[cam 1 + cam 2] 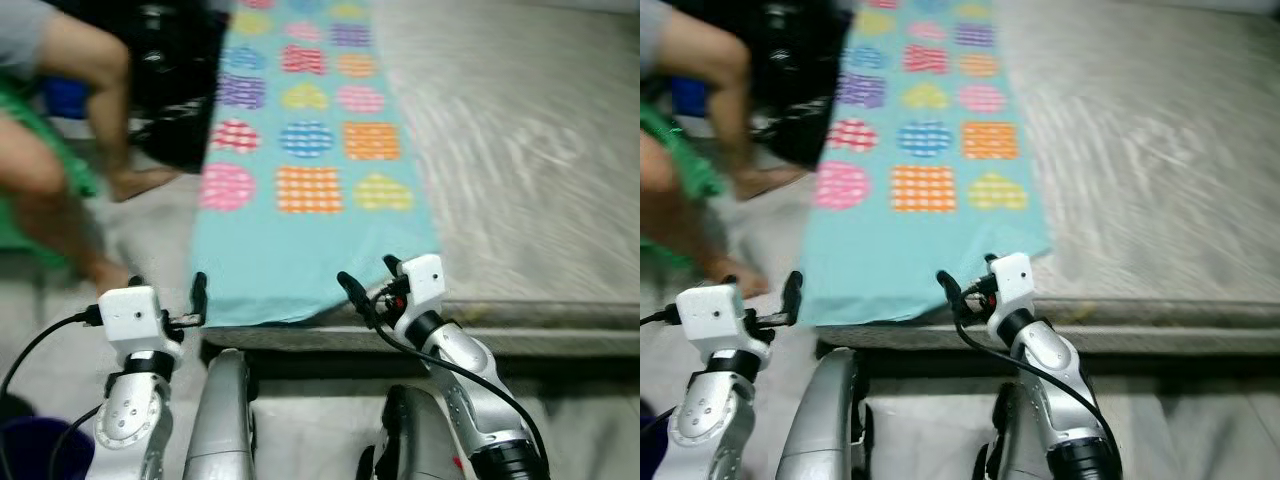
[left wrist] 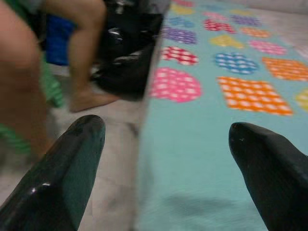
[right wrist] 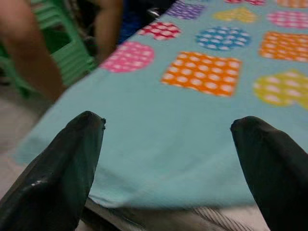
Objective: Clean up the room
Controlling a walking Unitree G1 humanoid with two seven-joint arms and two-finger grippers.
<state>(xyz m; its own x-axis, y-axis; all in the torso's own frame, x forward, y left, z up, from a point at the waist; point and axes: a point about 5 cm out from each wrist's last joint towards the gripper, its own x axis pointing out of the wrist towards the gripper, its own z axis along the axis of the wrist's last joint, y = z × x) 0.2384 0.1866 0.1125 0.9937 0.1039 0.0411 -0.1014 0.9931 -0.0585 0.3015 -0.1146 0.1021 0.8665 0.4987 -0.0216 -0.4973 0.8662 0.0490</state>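
Hovering at the near edge of the bed [image 1: 530,150], both claws are spread wide and hold nothing. The turquoise sheet [image 1: 300,260] with its coloured checked patches lies along the bed's left side, its near hem just ahead of the right claw [image 1: 365,278]. The left claw [image 1: 165,290] sits at the sheet's left corner. A person's bare legs [image 1: 70,170] stand beside a black bag [image 1: 175,90].

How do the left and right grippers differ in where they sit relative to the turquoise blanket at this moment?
The left gripper sits at the turquoise blanket's left corner, half over the floor by a person's leg; the right gripper sits further along the near edge, toward the blanket's right corner. The left wrist view looks over floor and blanket alike; the right looks mostly over blanket. Both have jaws open, holding nothing.
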